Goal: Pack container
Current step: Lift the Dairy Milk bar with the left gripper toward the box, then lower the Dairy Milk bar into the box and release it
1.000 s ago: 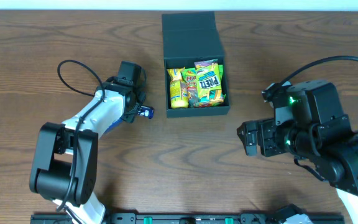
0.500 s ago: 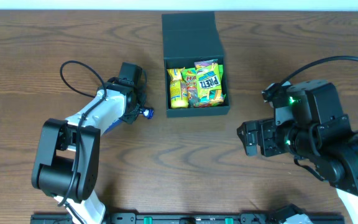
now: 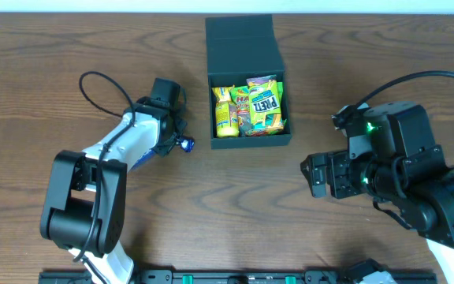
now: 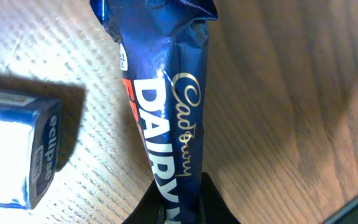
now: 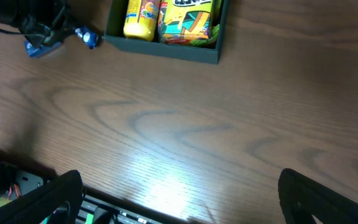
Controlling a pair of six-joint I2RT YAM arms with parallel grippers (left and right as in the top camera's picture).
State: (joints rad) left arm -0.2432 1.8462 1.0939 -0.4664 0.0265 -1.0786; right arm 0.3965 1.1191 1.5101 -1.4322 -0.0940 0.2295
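Left fingers point(image 4: 215, 208) pinching a blue Cadbury Dairy Milk bar point(image 4: 166, 99) near the open black container point(image 3: 243, 47), right fingers point(image 5: 319, 196) hanging wide apart, empty.

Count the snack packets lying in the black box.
3 in the black box: a yellow packet at its left wall, a Pretz packet at the right, a partly covered packet between them. Others may lie hidden beneath.

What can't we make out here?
Cadbury bar: left wrist view, lower end hidden in the left tool and cut by the bottom edge.
Eclipse pack: same view, cut by the left edge.
container floor: overhead, covered by snack packets.
Packet count: overlapping, too small.
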